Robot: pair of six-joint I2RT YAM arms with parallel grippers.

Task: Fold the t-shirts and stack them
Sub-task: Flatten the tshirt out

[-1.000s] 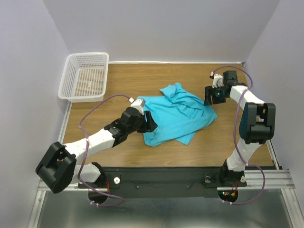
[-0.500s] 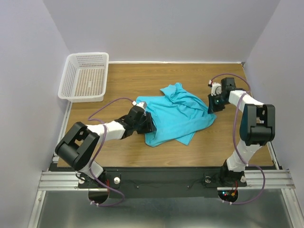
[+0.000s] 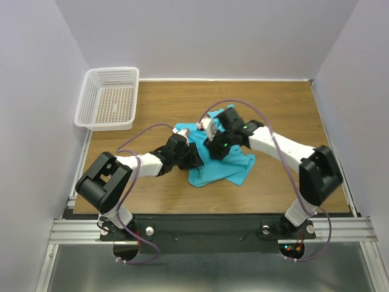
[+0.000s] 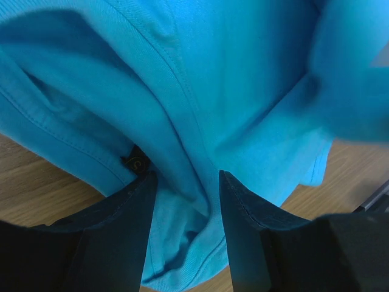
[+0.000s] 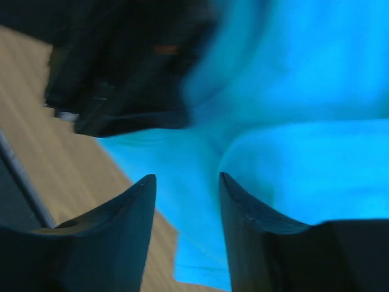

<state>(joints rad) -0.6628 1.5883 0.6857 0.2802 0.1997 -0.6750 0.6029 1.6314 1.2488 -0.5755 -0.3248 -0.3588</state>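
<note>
- At the middle of the table [image 3: 164, 103], the turquoise t-shirt [image 3: 232, 164] lies crumpled.
- Left gripper [image 3: 192, 157], jaws apart, straddles a fold at the shirt's left edge.
- Right gripper [image 3: 214, 148], jaws apart, is over its centre.

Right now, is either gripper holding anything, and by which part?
Left gripper straddles a fold of the turquoise shirt beside its neck label; whether it pinches cannot be told. Right gripper hangs open over the shirt, apparently holding nothing.
</note>
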